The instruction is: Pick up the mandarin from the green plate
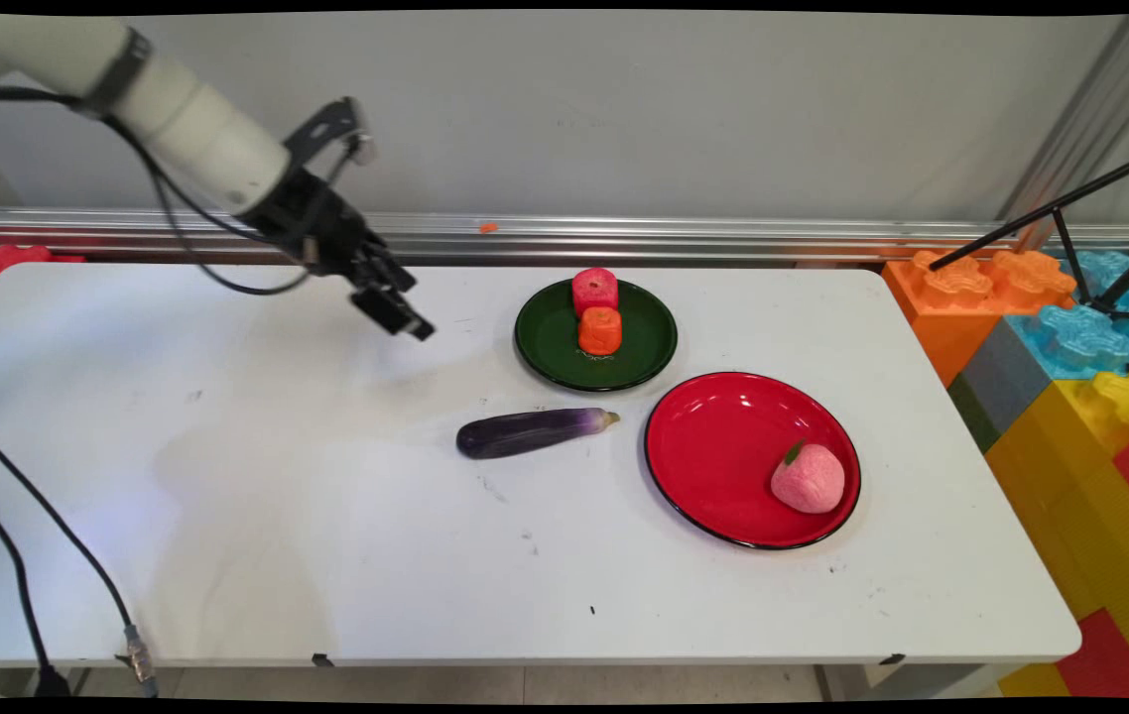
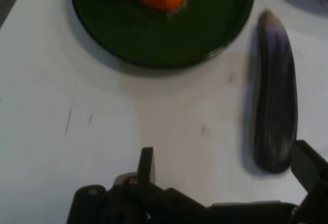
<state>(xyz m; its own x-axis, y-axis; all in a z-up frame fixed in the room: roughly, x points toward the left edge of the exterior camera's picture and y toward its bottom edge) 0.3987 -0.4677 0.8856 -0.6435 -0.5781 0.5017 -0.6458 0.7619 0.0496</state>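
Hovering above the white table (image 1: 227,516), our gripper (image 1: 394,309) hangs empty with its two fingers spread apart; in the hand view one fingertip (image 2: 146,163) stands left and the other sits at the right edge, the eggplant's thick end showing between them beside the right fingertip, the rest bare tabletop. We take the green plate (image 1: 550,352) as our landmark. The gripper hangs to the plate's left, well apart from it and touching nothing. On the plate sit a red block (image 1: 594,290) at the far side and an orange block (image 1: 600,330) just in front of it, the two touching or nearly so. Just in front of the plate, a purple eggplant (image 1: 533,432) lies flat on the table, closest to our gripper. To the plate's right and nearer the camera lies a red plate (image 1: 713,456), holding a pink peach (image 1: 808,478) near its right rim.
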